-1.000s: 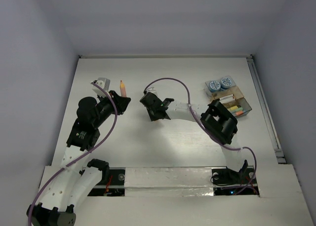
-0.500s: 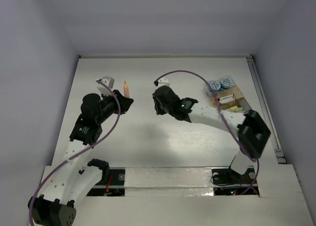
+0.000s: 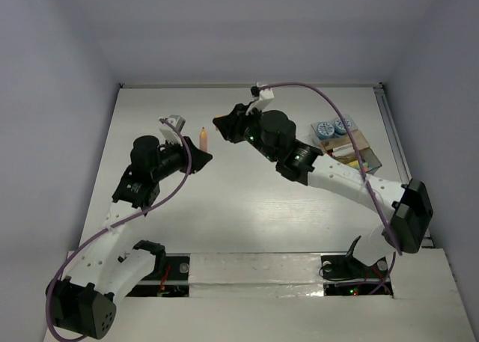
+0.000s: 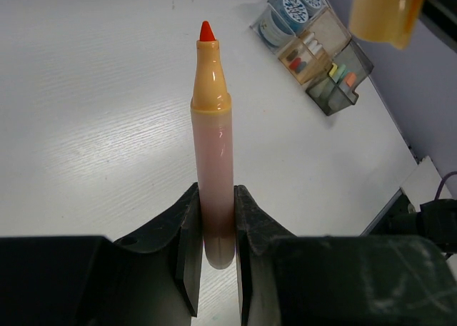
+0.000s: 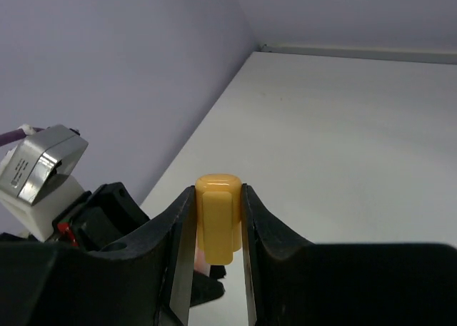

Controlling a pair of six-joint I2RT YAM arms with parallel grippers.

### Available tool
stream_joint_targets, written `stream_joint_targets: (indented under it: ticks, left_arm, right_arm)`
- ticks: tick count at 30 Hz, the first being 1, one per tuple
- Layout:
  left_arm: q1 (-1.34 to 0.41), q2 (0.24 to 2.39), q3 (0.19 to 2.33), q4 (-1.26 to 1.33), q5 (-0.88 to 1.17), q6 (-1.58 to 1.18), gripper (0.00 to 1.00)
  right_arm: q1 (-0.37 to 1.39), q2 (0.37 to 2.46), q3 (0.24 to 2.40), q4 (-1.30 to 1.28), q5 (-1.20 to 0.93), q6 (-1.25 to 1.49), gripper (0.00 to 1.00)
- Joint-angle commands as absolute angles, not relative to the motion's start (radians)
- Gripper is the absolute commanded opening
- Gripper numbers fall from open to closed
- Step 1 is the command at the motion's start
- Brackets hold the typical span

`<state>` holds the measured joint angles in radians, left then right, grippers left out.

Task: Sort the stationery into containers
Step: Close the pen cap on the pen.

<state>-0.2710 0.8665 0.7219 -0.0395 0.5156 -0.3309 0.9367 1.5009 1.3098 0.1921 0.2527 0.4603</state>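
My left gripper (image 4: 216,194) is shut on the lower barrel of an uncapped marker (image 4: 212,148) with a pinkish body, an orange collar and a red tip pointing away. In the top view the marker (image 3: 203,138) stands above the left gripper (image 3: 196,158). My right gripper (image 5: 217,195) is shut on a yellow-orange cap (image 5: 218,222), and in the top view this gripper (image 3: 222,125) hangs just right of the marker tip. The cap (image 4: 378,12) shows apart from the tip. The clear divided container (image 3: 372,156) at the back right holds patterned rolls (image 3: 333,126) and small coloured sticks (image 4: 339,73).
The right arm (image 3: 337,177) stretches across the table's middle and partly covers the container. A purple cable (image 3: 314,95) loops above it. Walls close the table at the back and both sides. The left wrist's camera housing (image 5: 39,169) sits close below-left of the cap.
The right arm has swung from the table's middle to the back left, bringing the cap up beside the marker tip. The left gripper and marker have shifted slightly right.
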Motion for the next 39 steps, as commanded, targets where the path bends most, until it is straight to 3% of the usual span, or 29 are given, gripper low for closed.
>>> stream_joint_targets:
  ticks: [1, 39]
  left_arm:
    - [-0.287, 0.845, 0.741, 0.028, 0.563, -0.319, 0.0]
    - [-0.325, 0.822, 0.749, 0.017, 0.517, -0.31, 0.0]
  right_arm:
    - [0.94, 1.543, 1.394, 0.295, 0.213, 0.508, 0.0]
    - [0.959, 1.677, 1.488, 0.242, 0.229, 0.511, 0.0]
